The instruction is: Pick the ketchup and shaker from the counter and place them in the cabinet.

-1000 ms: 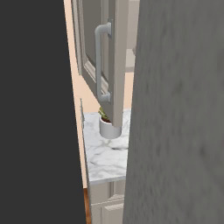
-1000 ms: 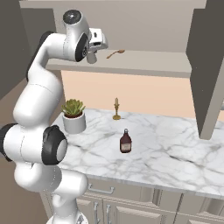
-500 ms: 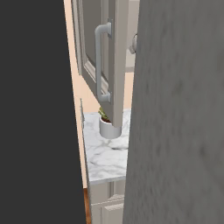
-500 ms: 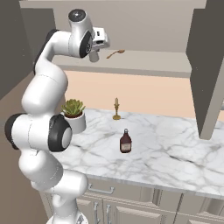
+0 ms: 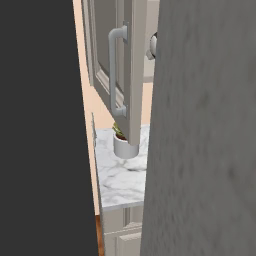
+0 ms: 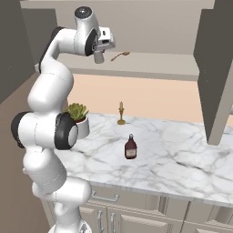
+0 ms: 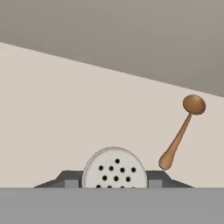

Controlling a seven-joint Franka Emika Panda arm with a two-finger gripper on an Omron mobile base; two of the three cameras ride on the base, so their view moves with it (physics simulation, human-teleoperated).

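The shaker, a small grey cylinder, hangs in my gripper just above the left end of the cabinet shelf. In the hand view its white perforated top sits between my dark fingertips, and the gripper is shut on it, over the pale shelf floor. The ketchup, a dark red bottle, stands upright on the white marble counter, well below and to the right of the hand.
A wooden spoon lies on the shelf just right of the shaker. A potted plant and a small brass candlestick stand at the counter's back. Open cabinet doors hang at the right and left.
The hand with the shaker has moved right and slightly up over the cabinet shelf, and the upper arm has swung with it. The ketchup has not moved.
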